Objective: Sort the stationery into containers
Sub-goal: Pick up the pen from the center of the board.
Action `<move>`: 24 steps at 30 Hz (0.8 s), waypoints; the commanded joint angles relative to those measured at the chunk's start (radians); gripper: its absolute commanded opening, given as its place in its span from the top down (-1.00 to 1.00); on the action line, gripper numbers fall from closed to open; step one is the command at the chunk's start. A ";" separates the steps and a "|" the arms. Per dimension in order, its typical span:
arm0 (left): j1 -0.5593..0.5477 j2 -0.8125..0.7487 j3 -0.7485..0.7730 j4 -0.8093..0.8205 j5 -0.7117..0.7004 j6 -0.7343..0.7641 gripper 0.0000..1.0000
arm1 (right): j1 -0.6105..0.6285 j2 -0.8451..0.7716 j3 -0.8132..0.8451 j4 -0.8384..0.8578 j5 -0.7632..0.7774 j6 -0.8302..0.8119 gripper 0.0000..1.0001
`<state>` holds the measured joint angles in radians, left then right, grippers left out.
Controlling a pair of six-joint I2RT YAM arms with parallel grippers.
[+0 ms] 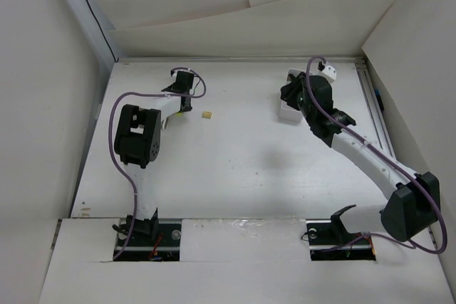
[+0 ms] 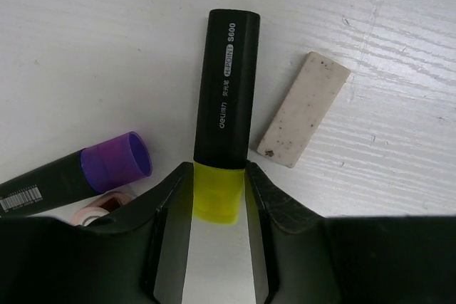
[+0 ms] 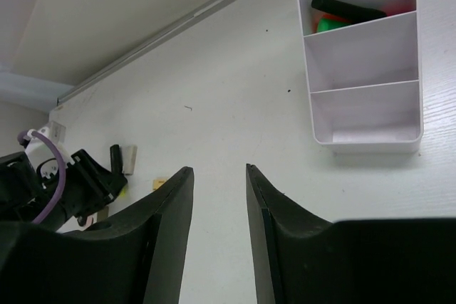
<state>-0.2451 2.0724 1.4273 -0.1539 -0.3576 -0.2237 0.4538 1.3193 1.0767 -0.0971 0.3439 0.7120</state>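
My left gripper point(image 2: 219, 170) is low over the table at the far left point(image 1: 184, 103), shut on the yellow cap end of a black-bodied yellow highlighter point(image 2: 226, 90) that lies on the table. A purple-capped highlighter point(image 2: 107, 165) lies to its left and an off-white eraser point(image 2: 303, 108) to its right. A tiny tan block point(image 1: 207, 114) sits nearby. The white three-compartment box point(image 3: 360, 69) holds green, orange and black marker parts point(image 3: 335, 18) in its far compartment. The other two compartments look empty. My right gripper point(image 3: 217, 172) is open and empty beside the box point(image 1: 288, 113).
A pink-rimmed round thing point(image 2: 100, 208) peeks out under my left finger. White walls close the table on the left, back and right. A grey rail point(image 1: 370, 105) runs along the right edge. My right arm hides much of the box in the top view.
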 commanded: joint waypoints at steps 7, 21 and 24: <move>-0.003 -0.132 -0.071 -0.035 0.037 -0.025 0.71 | -0.020 -0.052 -0.008 0.053 -0.025 0.000 0.09; -0.091 -0.590 -0.378 0.123 0.176 -0.131 0.71 | -0.038 0.136 0.077 0.062 -0.457 -0.045 -0.34; -0.164 -0.629 -0.455 0.203 0.232 -0.152 0.71 | -0.047 0.172 0.097 0.071 -0.578 -0.045 -0.41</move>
<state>-0.3489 1.4616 1.0382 -0.0475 -0.2153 -0.3443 0.4217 1.4845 1.1080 -0.0811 -0.0708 0.6834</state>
